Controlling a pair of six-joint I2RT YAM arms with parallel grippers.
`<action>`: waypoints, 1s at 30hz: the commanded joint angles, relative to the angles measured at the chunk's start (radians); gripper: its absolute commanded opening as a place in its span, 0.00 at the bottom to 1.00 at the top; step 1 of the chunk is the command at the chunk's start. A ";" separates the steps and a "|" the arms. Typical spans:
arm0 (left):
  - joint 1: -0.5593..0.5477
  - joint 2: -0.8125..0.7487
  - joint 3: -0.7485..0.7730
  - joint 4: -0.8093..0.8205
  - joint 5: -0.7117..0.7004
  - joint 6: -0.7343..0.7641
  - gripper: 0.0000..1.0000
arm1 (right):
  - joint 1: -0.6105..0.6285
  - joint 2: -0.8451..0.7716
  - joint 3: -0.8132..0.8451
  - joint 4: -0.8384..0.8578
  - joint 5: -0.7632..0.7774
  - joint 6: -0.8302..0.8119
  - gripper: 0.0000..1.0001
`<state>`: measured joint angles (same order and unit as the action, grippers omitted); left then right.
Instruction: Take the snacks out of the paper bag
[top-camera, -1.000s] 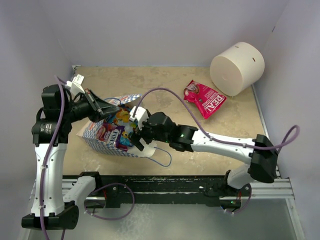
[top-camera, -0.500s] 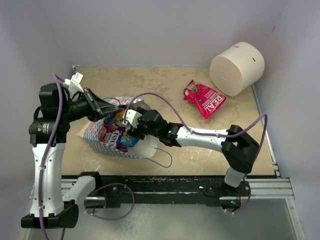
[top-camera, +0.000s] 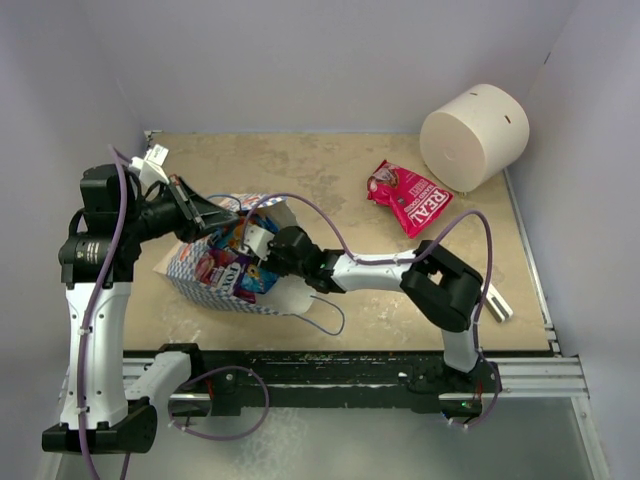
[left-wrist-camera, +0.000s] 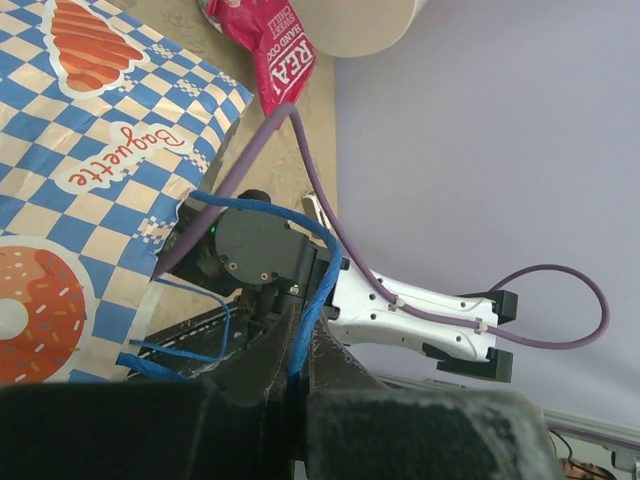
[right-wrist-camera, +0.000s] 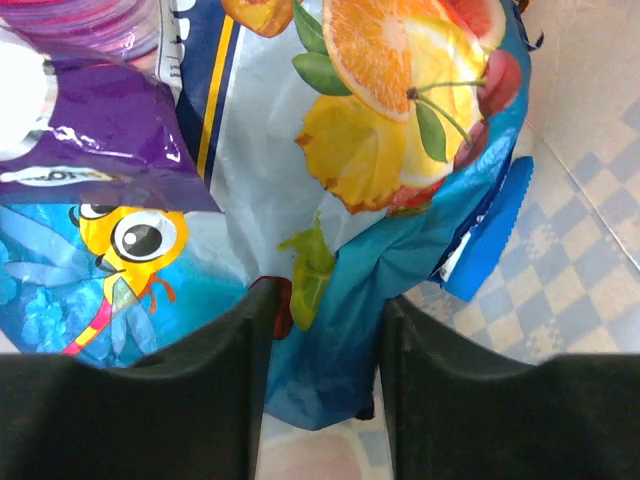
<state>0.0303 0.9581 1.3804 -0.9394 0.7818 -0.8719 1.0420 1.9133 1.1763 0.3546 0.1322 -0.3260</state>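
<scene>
The blue-and-white checkered paper bag (top-camera: 188, 264) (left-wrist-camera: 90, 150) lies on its side at the table's left, its mouth facing right. My left gripper (top-camera: 214, 214) (left-wrist-camera: 298, 335) is shut on the bag's blue cord handle (left-wrist-camera: 312, 290) and holds the mouth up. Several snacks (top-camera: 228, 262) fill the mouth. My right gripper (top-camera: 258, 256) (right-wrist-camera: 320, 300) is inside the mouth. Its fingers press both sides of a blue fruit-print packet (right-wrist-camera: 420, 230). A purple packet (right-wrist-camera: 90, 130) and a blue one with a cartoon bee (right-wrist-camera: 110, 270) lie beside it.
A red snack packet (top-camera: 408, 197) (left-wrist-camera: 270, 50) lies on the table at the back right. Behind it a big white cylinder (top-camera: 472, 135) rests on its side in the corner. The bag's other blue handle (top-camera: 325, 315) trails on the table near the front rail.
My right arm has moved down into the bag's mouth and its jaws have narrowed around the blue fruit-print packet. The left gripper still holds the handle in the same place.
</scene>
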 joint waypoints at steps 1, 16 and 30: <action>-0.003 0.000 0.044 -0.007 0.018 0.018 0.00 | -0.004 0.015 0.070 0.033 0.011 0.068 0.37; -0.003 -0.002 0.058 -0.075 -0.096 0.008 0.00 | -0.001 -0.153 0.164 -0.210 -0.155 0.311 0.00; -0.003 -0.002 0.091 -0.067 -0.157 0.014 0.00 | -0.002 -0.339 0.276 -0.449 -0.276 0.560 0.00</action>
<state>0.0303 0.9619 1.4364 -1.0264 0.6380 -0.8707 1.0370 1.6970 1.3552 -0.0826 -0.0711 0.1478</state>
